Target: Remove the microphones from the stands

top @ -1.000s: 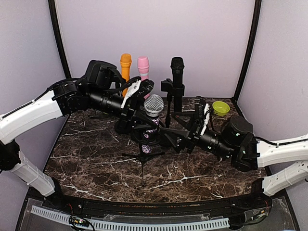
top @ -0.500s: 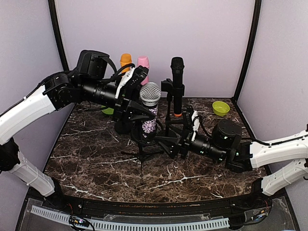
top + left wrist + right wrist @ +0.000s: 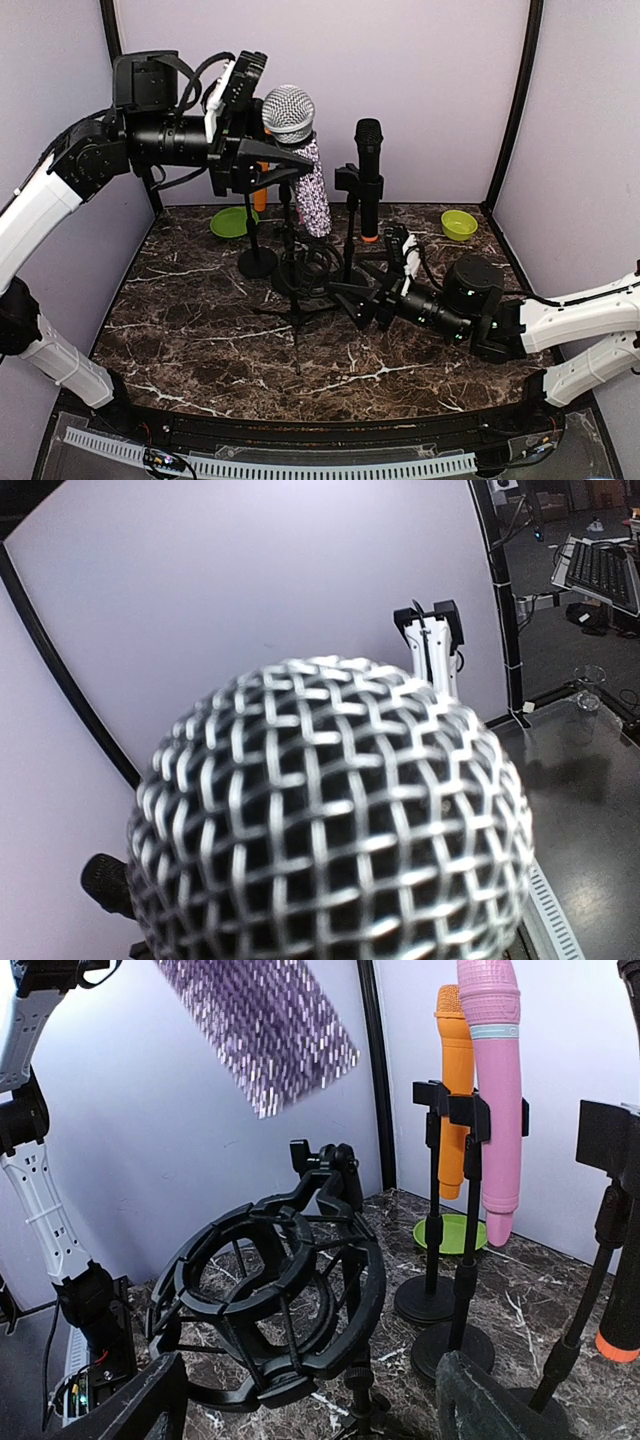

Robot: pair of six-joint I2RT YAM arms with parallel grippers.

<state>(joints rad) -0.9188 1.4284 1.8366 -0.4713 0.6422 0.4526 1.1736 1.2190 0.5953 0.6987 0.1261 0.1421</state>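
At upper centre of the top view, the left end effector is clenched on the glittery purple microphone, holding it tilted, high above the surface and clear of the stand. Right end effector is released, with its fingers spread to either side of the stand's ring mount. The surface is dark veined marble, enclosed by lavender walls with black corner posts. Two green bowls sit along the far edge.

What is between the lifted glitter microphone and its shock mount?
Nothing. The right wrist view shows only open air between the lower end of the microphone and the empty shock mount.
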